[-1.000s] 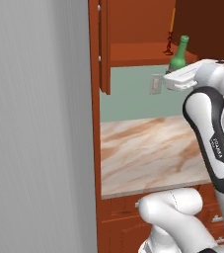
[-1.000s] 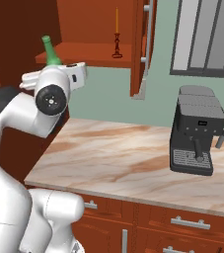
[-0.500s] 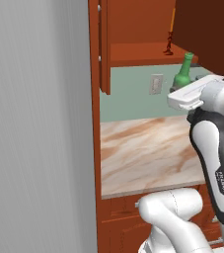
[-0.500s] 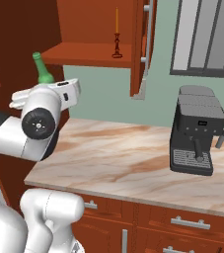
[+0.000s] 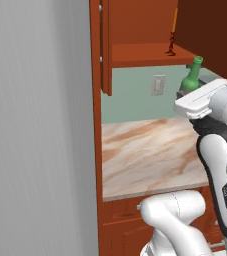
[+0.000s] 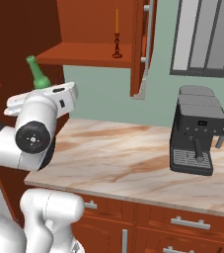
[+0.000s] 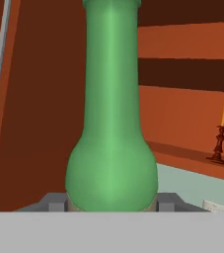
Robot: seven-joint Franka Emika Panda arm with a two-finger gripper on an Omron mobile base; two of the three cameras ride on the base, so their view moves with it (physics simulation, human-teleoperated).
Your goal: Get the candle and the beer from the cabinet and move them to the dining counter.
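The robot's gripper was clamped on the beer, its two dark fingertips pressed against either side of the green bottle's body in the hand view. The bottle stood upright in that grasp, its neck and cap rising above the white wrist, outside the cabinet and below and in front of its open shelf. The candle remained on that shelf, upright near the front edge, well apart from the bottle. In the left base view the beer showed just under the shelf's lip, with the candle standing above it. A marbled countertop ran beneath the cabinet, and a dark coffee machine sat on it, off to the cabinet's right under a window.
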